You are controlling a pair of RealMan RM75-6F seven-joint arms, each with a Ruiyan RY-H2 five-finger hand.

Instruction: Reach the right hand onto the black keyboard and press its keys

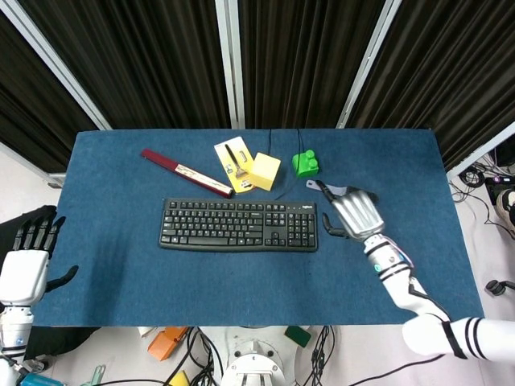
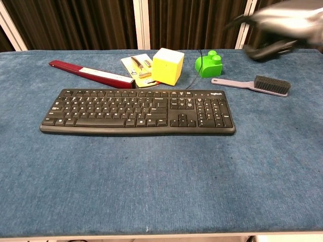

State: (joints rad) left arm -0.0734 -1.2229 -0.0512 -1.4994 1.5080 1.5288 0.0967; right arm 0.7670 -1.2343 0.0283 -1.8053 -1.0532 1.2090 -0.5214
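Note:
The black keyboard (image 1: 239,225) lies flat mid-table, and the chest view shows all of its keys (image 2: 136,111) uncovered. My right hand (image 1: 354,213) hovers to the right of the keyboard, off it, with fingers spread and nothing held. In the chest view that hand (image 2: 275,22) is a raised blur at the top right. My left hand (image 1: 28,259) hangs beyond the table's left edge, fingers apart and empty.
Behind the keyboard lie a long red box (image 1: 187,172), a yellow card with a tool (image 1: 232,161), a yellow cube (image 1: 265,170) and a green block (image 1: 305,163). A grey brush (image 2: 257,83) lies at the right, partly under my right hand in the head view.

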